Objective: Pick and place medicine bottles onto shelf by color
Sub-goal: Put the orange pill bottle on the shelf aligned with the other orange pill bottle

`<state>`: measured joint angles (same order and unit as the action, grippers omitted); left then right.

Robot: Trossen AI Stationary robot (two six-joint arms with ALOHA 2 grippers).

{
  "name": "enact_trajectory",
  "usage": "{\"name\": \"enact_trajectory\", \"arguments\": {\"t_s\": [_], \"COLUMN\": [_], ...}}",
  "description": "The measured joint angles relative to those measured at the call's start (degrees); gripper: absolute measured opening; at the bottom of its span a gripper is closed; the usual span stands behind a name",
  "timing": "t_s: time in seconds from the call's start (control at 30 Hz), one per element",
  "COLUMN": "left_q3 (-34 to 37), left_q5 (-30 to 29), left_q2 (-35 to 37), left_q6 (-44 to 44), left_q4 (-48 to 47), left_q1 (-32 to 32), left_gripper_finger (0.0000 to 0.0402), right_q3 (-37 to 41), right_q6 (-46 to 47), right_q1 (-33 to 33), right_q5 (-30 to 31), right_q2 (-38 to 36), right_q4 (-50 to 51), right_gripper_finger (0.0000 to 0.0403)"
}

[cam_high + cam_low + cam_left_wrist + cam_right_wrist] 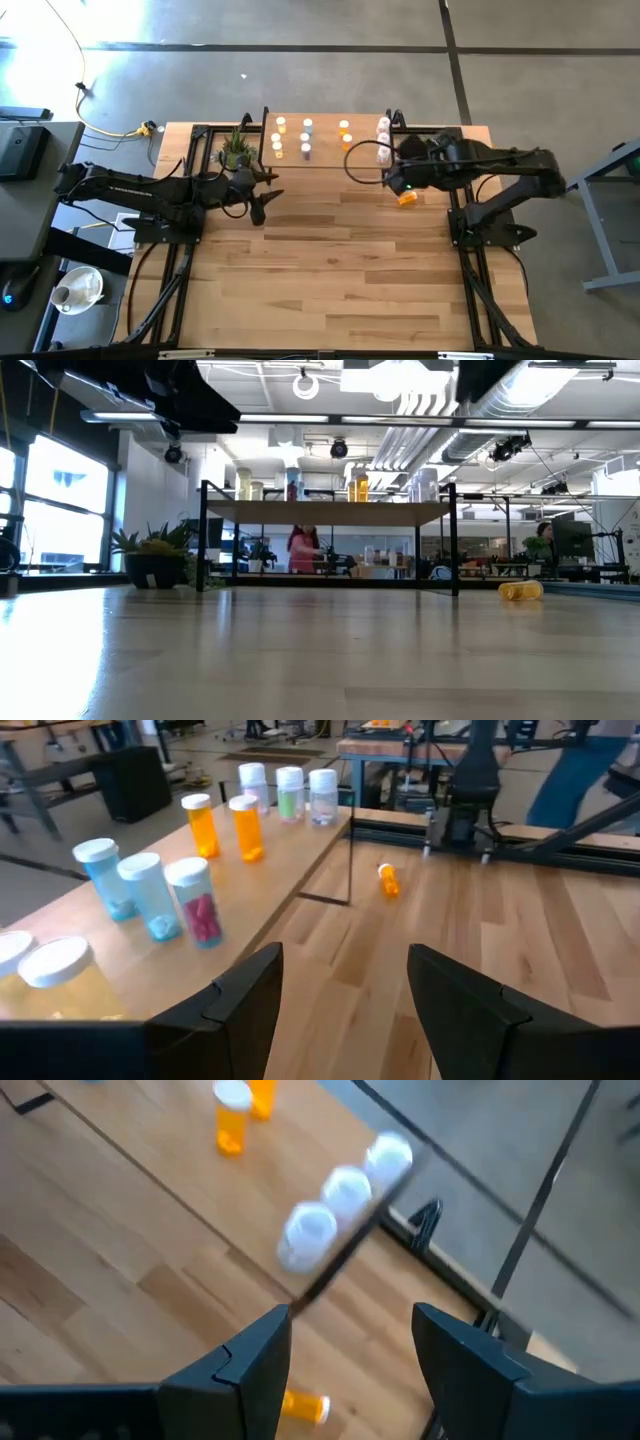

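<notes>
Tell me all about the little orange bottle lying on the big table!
The small orange pill bottle with a white cap looks like see-through plastic. It lies on its side on the wooden tabletop, off the shelf, near the shelf's right end. The right gripper hangs open above it, not touching. Nothing but the table touches it.

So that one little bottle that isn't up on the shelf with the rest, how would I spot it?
Start at the shelf, the low wooden board on black legs at the table's far edge, and go to its end by the right gripper. On the tabletop in front of that corner lies the orange bottle. It alone lies on its side on the table; the others stand upright on the shelf.
</notes>
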<state>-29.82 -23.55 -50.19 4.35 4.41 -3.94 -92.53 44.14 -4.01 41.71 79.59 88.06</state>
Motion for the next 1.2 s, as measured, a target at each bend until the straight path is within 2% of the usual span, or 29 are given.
{"name": "enact_trajectory", "arguments": {"t_s": [0.23, 0.47, 0.67, 0.9, 1.03, 1.2], "left_q3": [0.00, 0.00, 0.00, 0.00, 0.00, 0.00], "left_q5": [0.81, -0.12, -0.70, -1.29, -1.31, -1.12], "left_q2": [0.00, -0.02, -0.02, -0.02, -0.02, -0.02], "left_q6": [0.07, 0.00, -2.13, -8.37, -12.65, -15.06], "left_q4": [0.13, 2.58, 4.89, 6.86, 9.36, 10.66], "left_q1": [-0.18, -0.18, -0.20, -0.20, -0.20, -0.20], "left_gripper_finger": [0.0204, 0.0204, 0.0204, 0.0204, 0.0204, 0.0204], "right_q3": [12.66, 24.95, 34.26, 42.82, 47.50, 52.98], "right_q6": [11.13, 17.50, 22.03, 25.37, 22.08, 5.89], "right_q1": [-0.65, -0.59, -0.61, -0.50, -0.68, -0.40], "right_q5": [-3.92, -11.34, -18.19, -22.65, -24.89, -25.45], "right_q2": [-8.29, -14.30, -17.92, -18.84, -18.84, -18.84], "right_q4": [-1.01, -2.21, -8.56, -17.94, -23.63, -33.02], "right_gripper_finger": [0.0200, 0.0200, 0.0200, 0.0200, 0.0200, 0.0200]}}
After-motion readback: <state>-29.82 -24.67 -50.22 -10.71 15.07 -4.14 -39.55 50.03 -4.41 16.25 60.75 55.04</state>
